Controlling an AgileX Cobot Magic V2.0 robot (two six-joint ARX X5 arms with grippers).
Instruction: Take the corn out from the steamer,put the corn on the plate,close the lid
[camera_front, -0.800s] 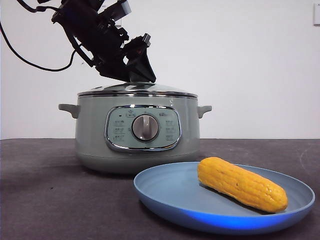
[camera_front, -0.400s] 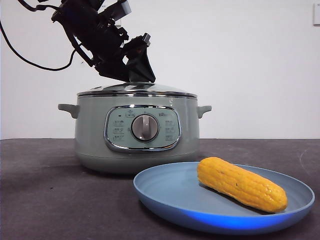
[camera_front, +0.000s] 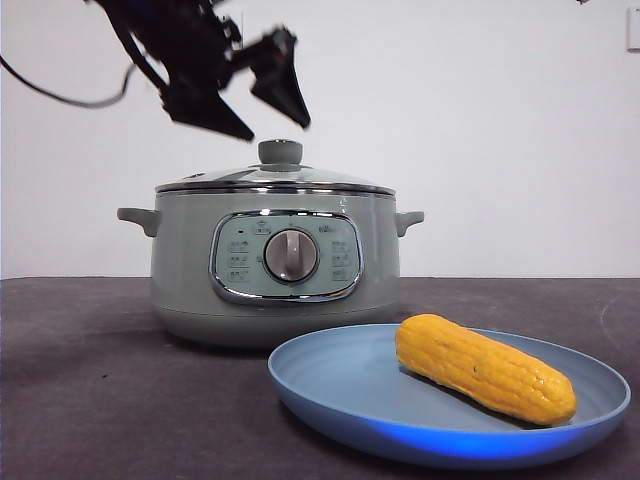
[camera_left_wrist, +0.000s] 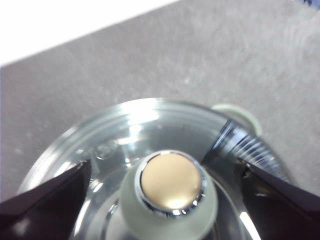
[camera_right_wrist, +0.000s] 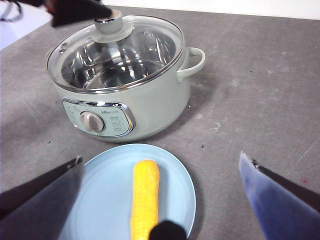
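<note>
Apparently little is left that could go wrong, though two risks are worth naming. The left gripper (camera_front: 255, 100) hangs just above the lid (camera_front: 275, 181) with its two black jaws spread apart on either side of the sage-green knob (camera_front: 280, 152), touching nothing; if the arm dips or swings sideways from here, a jaw could catch the knob and drag the lid off its seat or nudge the steamer (camera_front: 275, 265) along the table (camera_front: 80, 390). The lid looks seated level on the steamer's rim, its chrome edge running evenly all round, but from these angles a slight misfit at the back cannot be ruled out. The right gripper (camera_right_wrist: 160, 200) waits well clear, above the plate (camera_front: 340, 390), its jaws also spread wide and holding nothing; a careless drop would bring it onto the corn (camera_front: 485, 368). As for contents: through the glass lid the steamer's shiny metal interior shows nothing inside, as far as the right wrist view allows. The light-blue plate sits on the grey table just in front of the steamer and holds the single yellow corn cob, which lies on its side across the plate's middle, inside the rim.
</note>
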